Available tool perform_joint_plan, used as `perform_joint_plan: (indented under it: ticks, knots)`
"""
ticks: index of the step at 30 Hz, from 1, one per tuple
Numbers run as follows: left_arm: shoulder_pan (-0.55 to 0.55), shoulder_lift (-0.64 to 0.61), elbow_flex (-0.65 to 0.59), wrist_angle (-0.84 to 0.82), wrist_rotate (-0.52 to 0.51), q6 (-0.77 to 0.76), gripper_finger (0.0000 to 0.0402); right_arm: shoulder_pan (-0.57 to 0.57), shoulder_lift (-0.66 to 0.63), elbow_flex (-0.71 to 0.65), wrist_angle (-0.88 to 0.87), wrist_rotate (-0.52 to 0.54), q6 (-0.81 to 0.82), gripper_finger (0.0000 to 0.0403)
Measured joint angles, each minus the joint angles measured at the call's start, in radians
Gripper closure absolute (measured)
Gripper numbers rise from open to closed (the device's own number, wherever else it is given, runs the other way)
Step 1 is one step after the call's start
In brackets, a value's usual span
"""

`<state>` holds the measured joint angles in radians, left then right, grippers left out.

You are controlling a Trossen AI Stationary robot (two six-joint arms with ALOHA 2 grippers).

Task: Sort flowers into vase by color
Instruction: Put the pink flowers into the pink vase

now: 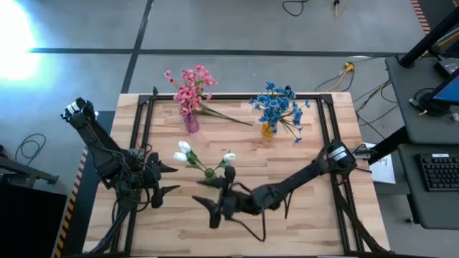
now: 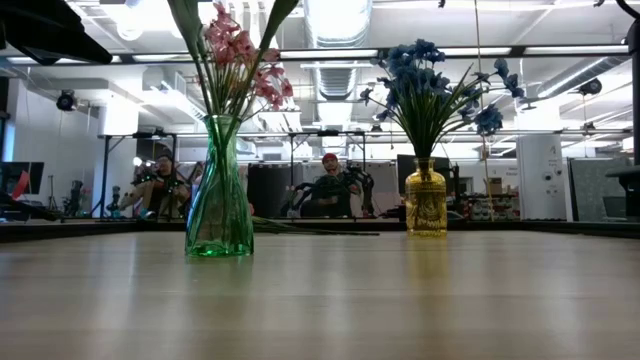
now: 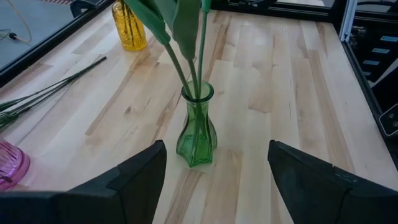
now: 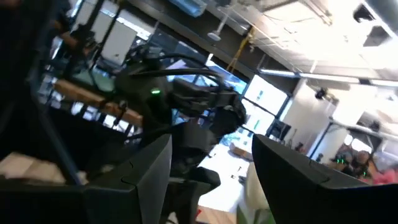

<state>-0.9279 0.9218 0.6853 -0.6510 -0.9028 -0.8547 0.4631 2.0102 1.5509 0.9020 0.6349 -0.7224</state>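
White flowers (image 1: 188, 152) on green stems stand in a green glass vase (image 3: 196, 134) at mid-table. Pink flowers (image 1: 190, 84) fill a pink vase (image 1: 191, 125) at the far left, and blue flowers (image 1: 278, 106) fill a yellow vase (image 1: 267, 130) at the far right. My left gripper (image 3: 214, 180) is open, left of the green vase and pointing at it. My right gripper (image 1: 209, 195) is open just near-right of the green vase. It is tipped upward and touches nothing.
A loose sprig lies on the table by its thin green stems (image 1: 228, 117), between the pink vase and the yellow vase. A black frame (image 1: 141, 115) runs along the table's edges. Bare wood lies toward the near edge (image 2: 320, 310).
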Motion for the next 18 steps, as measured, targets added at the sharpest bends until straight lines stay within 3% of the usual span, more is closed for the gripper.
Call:
perform_joint_plan:
  ticks: [10, 14, 18]
  knots:
    - [0.0, 0.001, 0.0, -0.001, 0.0, 0.0, 0.0134, 0.087, 0.0, 0.0, -0.025, -0.003, -0.292, 0.0188]
    - [0.0, 0.001, 0.0, -0.002, 0.0, 0.001, 0.0134, 0.096, -0.001, 0.0, -0.047, 0.083, -0.458, 0.0188]
    - [0.0, 0.001, 0.0, -0.006, 0.0, 0.005, 0.0134, 0.095, -0.001, 0.0, -0.091, 0.099, -0.496, 0.0188]
